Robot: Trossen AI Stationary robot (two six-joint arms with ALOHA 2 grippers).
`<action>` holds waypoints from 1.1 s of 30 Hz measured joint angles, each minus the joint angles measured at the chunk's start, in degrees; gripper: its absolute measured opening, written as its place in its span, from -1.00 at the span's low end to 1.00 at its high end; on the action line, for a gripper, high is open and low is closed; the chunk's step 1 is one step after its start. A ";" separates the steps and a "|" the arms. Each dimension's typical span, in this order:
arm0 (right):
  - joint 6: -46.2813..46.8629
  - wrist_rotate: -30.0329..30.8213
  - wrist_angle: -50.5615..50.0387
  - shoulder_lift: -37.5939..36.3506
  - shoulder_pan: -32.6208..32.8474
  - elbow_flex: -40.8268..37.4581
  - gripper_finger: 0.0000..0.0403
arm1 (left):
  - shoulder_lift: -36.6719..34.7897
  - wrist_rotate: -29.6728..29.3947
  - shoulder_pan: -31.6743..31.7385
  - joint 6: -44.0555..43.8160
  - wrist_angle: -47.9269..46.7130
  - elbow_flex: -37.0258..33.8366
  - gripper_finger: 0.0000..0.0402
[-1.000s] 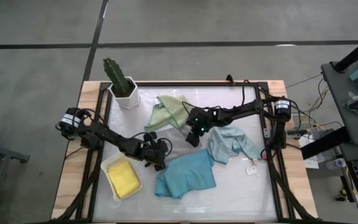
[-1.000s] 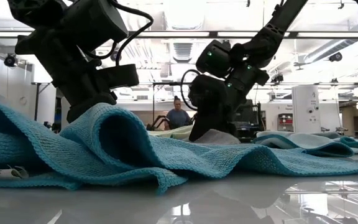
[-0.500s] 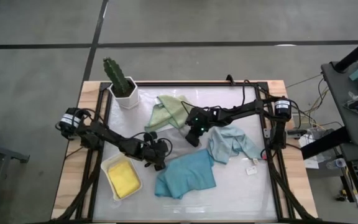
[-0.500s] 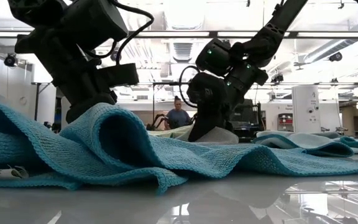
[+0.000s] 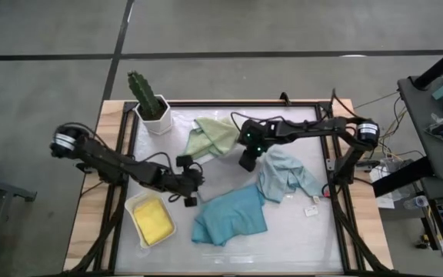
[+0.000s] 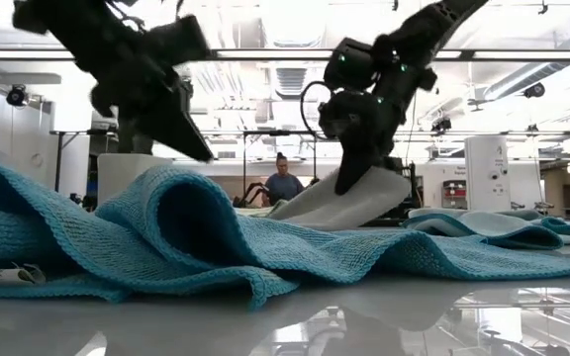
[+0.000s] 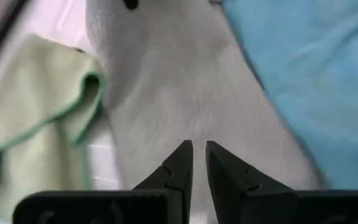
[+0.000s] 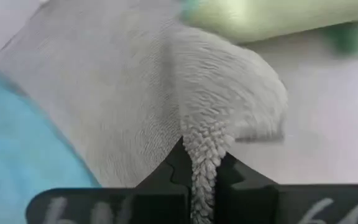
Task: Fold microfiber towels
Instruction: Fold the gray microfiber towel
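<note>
Pinching a fold of the grey towel (image 8: 135, 112), the right claw (image 8: 201, 177) is clamped tight on its nubby pile, lifting that corner off the table (image 5: 298, 231) just beside the sage green towel (image 5: 214, 137). The left claw (image 7: 197, 163), its fingers nearly together with only a slit between them, hovers over the same grey towel's other end, gripping nothing that I can see. Held by the right claw alone, the grey cloth looks soft and fleecy. Near it lie the crumpled teal towel (image 5: 231, 215) and pale blue towel (image 5: 287, 175); the yellow towel (image 5: 152, 219) sits folded in a white tray (image 5: 134, 201).
</note>
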 joint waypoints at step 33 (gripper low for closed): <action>26.62 9.63 -15.16 16.75 11.20 27.35 -0.96 | -42.20 -1.94 0.35 15.35 -8.65 -15.79 -0.85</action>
